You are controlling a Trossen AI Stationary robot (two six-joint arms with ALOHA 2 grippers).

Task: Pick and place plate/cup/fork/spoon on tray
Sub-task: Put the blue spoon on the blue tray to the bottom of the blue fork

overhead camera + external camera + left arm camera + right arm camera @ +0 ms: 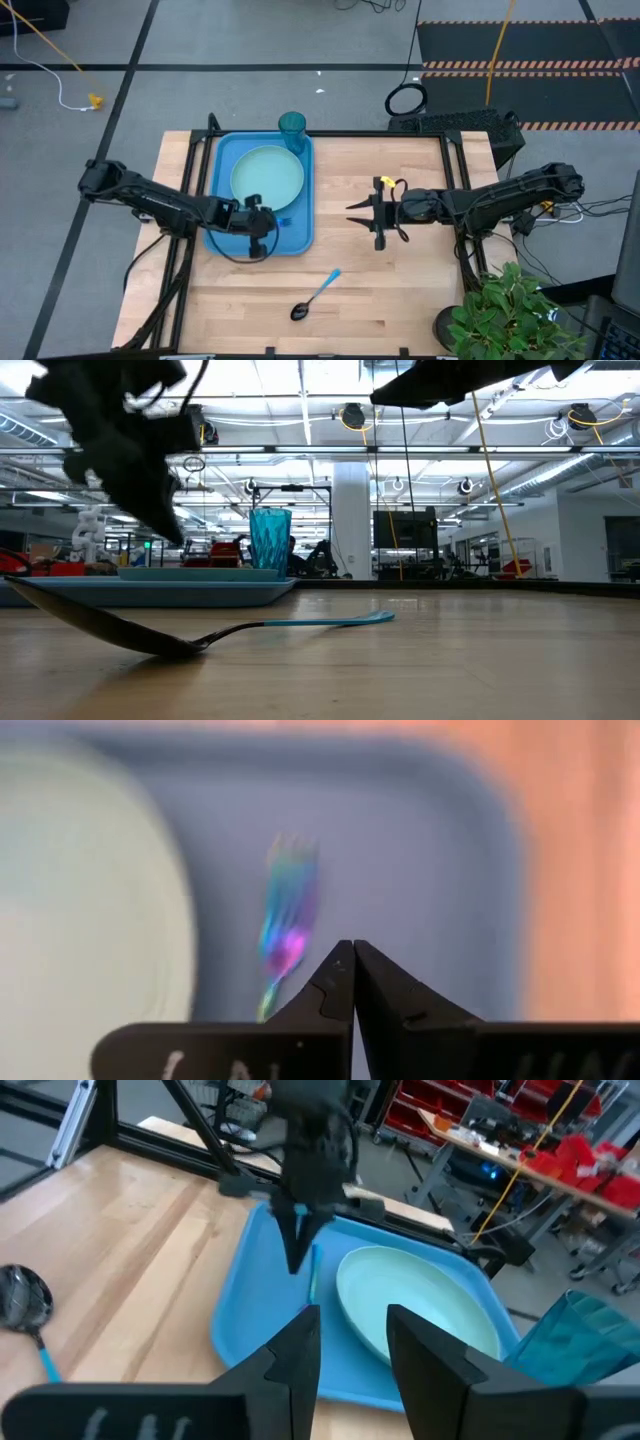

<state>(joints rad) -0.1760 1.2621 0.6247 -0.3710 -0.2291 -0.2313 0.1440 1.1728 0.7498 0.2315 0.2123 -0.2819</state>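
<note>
**Resting on the tray: plate, cup and fork, with the spoon out on the counter**

Spanning the high view's centre, the wooden counter [400, 270] carries the blue tray [222, 165] at centre left. Inside it lies the mint plate [267, 177], the teal cup [292, 126] at its upper edge. The fork [287, 925] lies on the tray floor beside the plate. The spoon [314, 297] lies at lower centre. The left pincer [262, 222], shut and empty, hovers over the tray's lower part. The right pincer [368, 222], parted and empty, hangs right of the tray.
</note>
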